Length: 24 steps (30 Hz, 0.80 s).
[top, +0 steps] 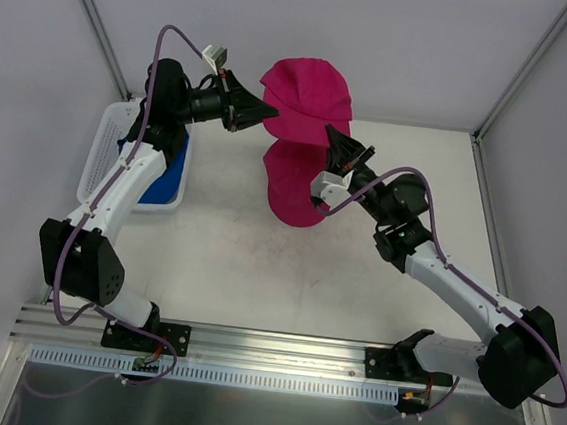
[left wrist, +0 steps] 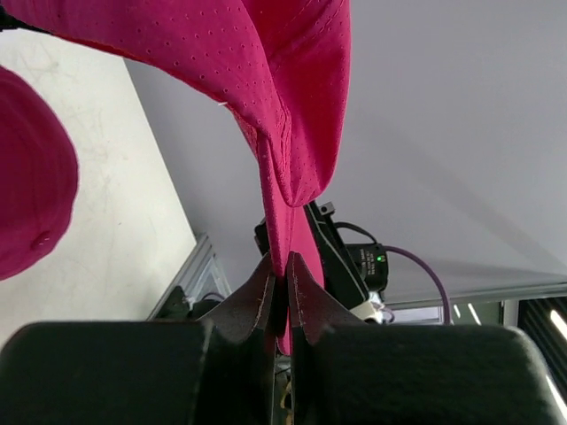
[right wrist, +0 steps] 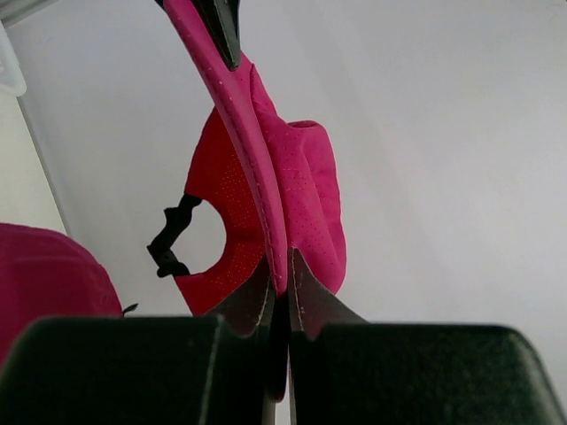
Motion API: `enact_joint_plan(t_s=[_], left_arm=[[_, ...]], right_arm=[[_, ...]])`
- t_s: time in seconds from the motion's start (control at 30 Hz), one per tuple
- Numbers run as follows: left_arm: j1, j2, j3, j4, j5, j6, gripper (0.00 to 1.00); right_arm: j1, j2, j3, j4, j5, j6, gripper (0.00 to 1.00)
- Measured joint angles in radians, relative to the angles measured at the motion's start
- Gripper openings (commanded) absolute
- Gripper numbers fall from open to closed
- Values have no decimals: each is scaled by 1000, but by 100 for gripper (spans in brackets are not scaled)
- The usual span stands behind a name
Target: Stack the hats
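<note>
A magenta-pink hat (top: 310,97) hangs in the air at the back of the table, held by both grippers. My left gripper (top: 269,114) is shut on its left edge, and my right gripper (top: 336,142) is shut on its right edge. In the left wrist view the jaws (left wrist: 285,266) pinch the hat's fabric (left wrist: 283,124). In the right wrist view the jaws (right wrist: 279,270) pinch its seam (right wrist: 301,195). A second magenta-pink hat (top: 294,185) lies on the table just below the lifted one; it also shows in the left wrist view (left wrist: 31,177) and the right wrist view (right wrist: 53,274). A blue hat (top: 162,176) lies in the basket.
A white slatted basket (top: 108,140) stands at the left side of the table, beside my left arm. White walls close the back and both sides. A metal rail (top: 271,347) runs along the near edge.
</note>
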Motion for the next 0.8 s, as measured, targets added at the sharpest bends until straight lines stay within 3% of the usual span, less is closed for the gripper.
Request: enact_joint_plan(t_s=[0.37, 0.8], left_arm=[[-2, 11, -154, 97, 53, 168, 0], [-31, 11, -240, 12, 69, 518, 0]], right_arm=[[0, -27, -110, -16, -8, -77, 0], [-6, -65, -227, -40, -39, -201, 0]])
